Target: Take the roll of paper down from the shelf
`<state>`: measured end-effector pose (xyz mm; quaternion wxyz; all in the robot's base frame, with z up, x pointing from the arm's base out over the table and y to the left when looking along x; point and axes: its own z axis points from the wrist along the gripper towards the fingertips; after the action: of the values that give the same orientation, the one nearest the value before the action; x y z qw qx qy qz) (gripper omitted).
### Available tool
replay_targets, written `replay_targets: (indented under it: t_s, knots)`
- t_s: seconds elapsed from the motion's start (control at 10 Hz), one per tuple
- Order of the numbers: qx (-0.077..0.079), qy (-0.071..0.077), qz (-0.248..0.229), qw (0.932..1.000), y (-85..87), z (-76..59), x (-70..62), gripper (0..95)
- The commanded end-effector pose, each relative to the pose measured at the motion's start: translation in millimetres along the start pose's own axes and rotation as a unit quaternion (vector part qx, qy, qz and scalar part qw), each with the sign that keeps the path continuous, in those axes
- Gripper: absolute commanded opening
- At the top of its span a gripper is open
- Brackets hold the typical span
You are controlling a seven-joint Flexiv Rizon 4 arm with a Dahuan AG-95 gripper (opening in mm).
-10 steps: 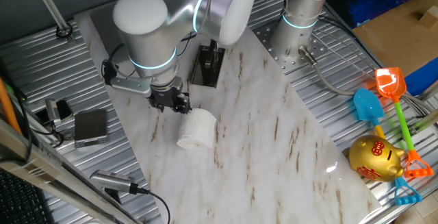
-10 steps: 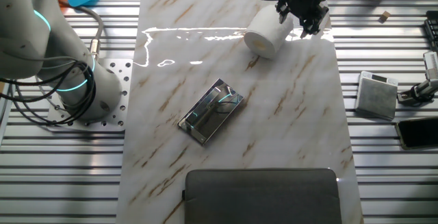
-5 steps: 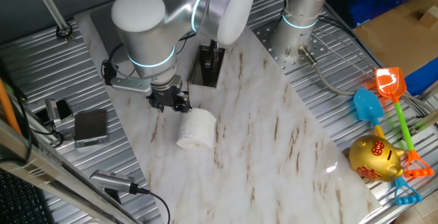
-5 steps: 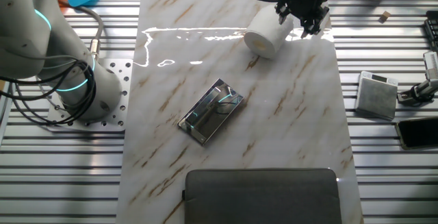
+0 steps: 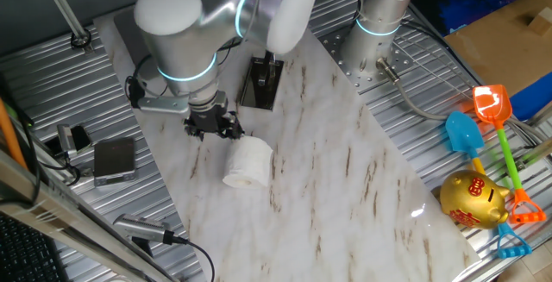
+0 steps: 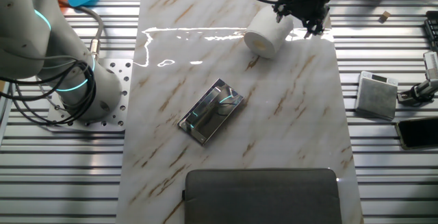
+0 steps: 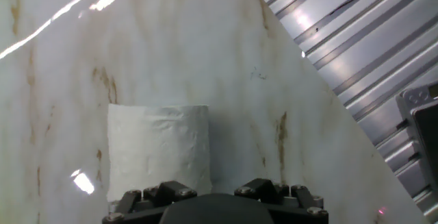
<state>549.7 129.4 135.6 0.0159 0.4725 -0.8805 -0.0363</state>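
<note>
The roll of paper (image 5: 247, 163) is white and lies on its side on the marble board, apart from the shelf. It also shows in the other fixed view (image 6: 265, 35) and in the hand view (image 7: 159, 148). The shelf (image 5: 263, 82) is a small black stand further back on the board; the other fixed view shows the shelf (image 6: 212, 111) mid-board. My gripper (image 5: 213, 127) hangs just above and behind the roll, open and empty, not touching it. It also shows in the other fixed view (image 6: 300, 20). In the hand view only the finger bases (image 7: 164, 191) show, set apart.
A grey mat (image 6: 263, 195) lies at one end of the board. A grey box (image 5: 115, 159) and cables lie on the ribbed metal beside the gripper. A gold piggy bank (image 5: 473, 200) and toy shovels (image 5: 492, 105) sit at the far side. The arm's base (image 5: 371, 49) stands beside the shelf.
The arm and gripper have turned slightly in place. The roll and the shelf have not moved.
</note>
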Motion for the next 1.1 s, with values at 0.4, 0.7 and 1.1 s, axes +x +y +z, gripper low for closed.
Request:
replay_targets:
  t_s: [0.4, 0.7, 1.1]
  knots:
    - [0.000, -0.013, -0.003, 0.9999, 18.2, 7.3, -9.3, 95.0]
    - [0.004, -0.019, 0.012, 0.9998, 32.9, 18.4, -16.8, 95.0]
    - [0.011, -0.015, 0.016, 0.9997, 50.2, 34.2, -29.6, 95.0]
